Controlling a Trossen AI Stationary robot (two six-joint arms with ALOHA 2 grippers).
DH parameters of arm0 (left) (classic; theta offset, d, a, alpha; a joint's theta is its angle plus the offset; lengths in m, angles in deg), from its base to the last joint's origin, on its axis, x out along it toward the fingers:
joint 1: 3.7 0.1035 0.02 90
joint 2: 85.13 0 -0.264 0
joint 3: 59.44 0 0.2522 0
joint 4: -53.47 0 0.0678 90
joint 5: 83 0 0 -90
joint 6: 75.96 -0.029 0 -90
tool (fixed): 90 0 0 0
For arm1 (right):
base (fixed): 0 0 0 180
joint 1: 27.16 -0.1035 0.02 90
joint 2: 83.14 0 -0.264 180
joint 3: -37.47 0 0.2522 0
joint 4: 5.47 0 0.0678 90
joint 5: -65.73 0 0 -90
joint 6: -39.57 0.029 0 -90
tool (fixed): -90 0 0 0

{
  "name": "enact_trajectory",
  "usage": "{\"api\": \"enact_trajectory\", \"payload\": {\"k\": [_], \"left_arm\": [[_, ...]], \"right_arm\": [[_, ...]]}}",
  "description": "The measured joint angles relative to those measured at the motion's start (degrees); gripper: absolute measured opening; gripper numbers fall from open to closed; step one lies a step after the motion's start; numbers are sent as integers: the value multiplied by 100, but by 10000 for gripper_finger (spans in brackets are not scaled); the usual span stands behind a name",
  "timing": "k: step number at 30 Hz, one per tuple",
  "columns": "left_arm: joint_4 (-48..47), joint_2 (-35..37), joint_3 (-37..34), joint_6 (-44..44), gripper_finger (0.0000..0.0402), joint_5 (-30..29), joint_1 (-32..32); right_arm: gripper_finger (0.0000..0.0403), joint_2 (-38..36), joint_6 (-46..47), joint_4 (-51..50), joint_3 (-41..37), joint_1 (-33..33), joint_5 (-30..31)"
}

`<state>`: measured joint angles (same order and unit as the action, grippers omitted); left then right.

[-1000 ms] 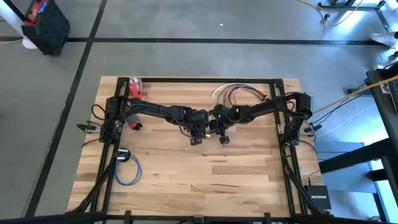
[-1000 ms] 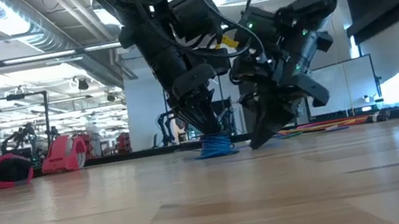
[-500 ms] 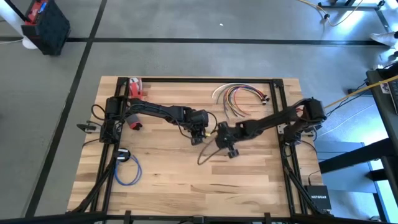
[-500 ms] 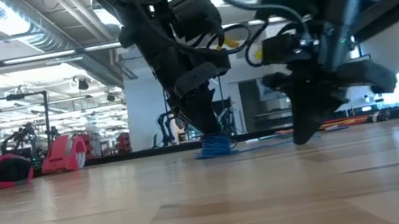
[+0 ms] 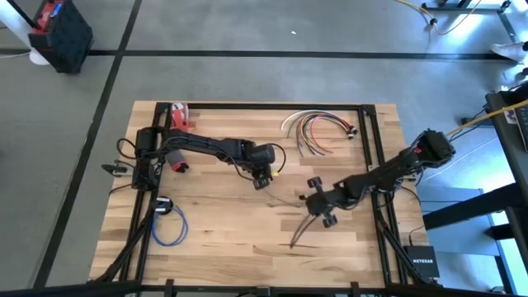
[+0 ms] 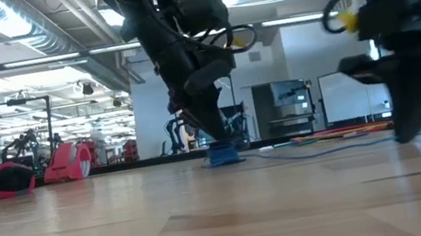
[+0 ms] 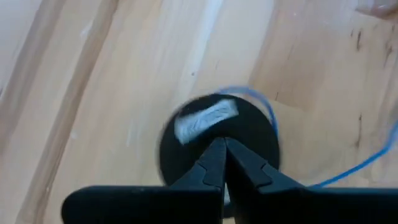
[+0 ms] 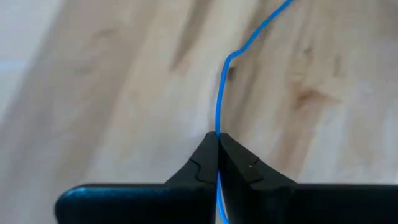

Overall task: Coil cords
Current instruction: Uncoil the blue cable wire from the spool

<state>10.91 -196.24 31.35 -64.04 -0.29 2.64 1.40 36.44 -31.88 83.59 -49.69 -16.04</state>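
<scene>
A thin blue cord [image 8: 219, 93] runs across the wooden table between my two grippers. My left gripper [image 5: 262, 177] stands near the table's middle, shut, fingers pointing down onto a small black round disc [image 7: 186, 149] with a white label. The blue cord [image 7: 264, 106] curves around this disc. My right gripper [image 5: 318, 206] is right of and nearer than the left one, low over the table, and shut on the blue cord. A thin tail [image 5: 299, 233] lies on the table from it toward the near edge. My left gripper's shut fingertips [image 7: 214, 155] rest on the top of the black disc [image 7: 255, 134] from above, pointing down. The disc lies flat on the table. Whether the fingers also have the cord, I cannot tell. My right gripper pinches the blue cord [image 8: 217, 127] between its two fingertips, which lie across it. The cord runs on from the fingers over the table with a small kink [image 8: 231, 57], and is slack there.
A second blue cord [image 5: 169, 224] lies coiled at the near left beside a black disc [image 5: 162, 205]. A bundle of red, orange and white cords [image 5: 318, 125] lies at the far edge. Red tape rolls [image 5: 180, 115] sit at the far left. A black frame [image 5: 371, 148] borders the table.
My right gripper has gone from close beside the left gripper toward the table's right and near edges, still shut on the blue cord, which is drawn out across the table. My left gripper has stayed on the disc.
</scene>
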Motion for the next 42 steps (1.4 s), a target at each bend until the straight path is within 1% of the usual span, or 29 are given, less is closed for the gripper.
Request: {"api": "enact_trajectory", "payload": {"k": [4,9,11,15,22,26,28,33,35,37,39,42], "left_arm": [[-193,0,3,240,0,-4,50],[-514,2,7,295,0,-20,54],[-633,2,7,388,0,-78,52],[-1012,2,11,582,0,-277,70],[-1870,11,11,1077,0,-720,118],[-1957,11,9,1235,0,-843,141],[-1969,11,9,1235,0,-850,141],[-1880,11,9,1227,0,-855,139],[-1840,11,9,1213,0,-851,139],[-1839,11,9,1213,0,-848,139],[-1835,11,9,1213,0,-848,139],[-1832,11,9,1211,0,-844,139]], "right_arm": [[7,-206,406,-42,-165,-417,29],[8,-436,835,-382,-187,-873,-68],[7,-559,910,-483,-192,-1022,-147],[7,-870,1122,-712,-190,-1255,-87],[7,-1732,1770,-1122,-183,-1702,18],[7,-2272,2060,-1177,-181,-2046,35],[7,-2466,2246,-1202,-180,-2182,137],[9,-2526,2771,-1268,-177,-2249,801],[20,-2503,3072,-1395,-175,-2136,983],[42,-2506,3370,-1639,-175,-1945,995],[72,-2516,3568,-1871,-175,-1769,882],[120,-2515,3544,-1918,-175,-1537,608]]}}
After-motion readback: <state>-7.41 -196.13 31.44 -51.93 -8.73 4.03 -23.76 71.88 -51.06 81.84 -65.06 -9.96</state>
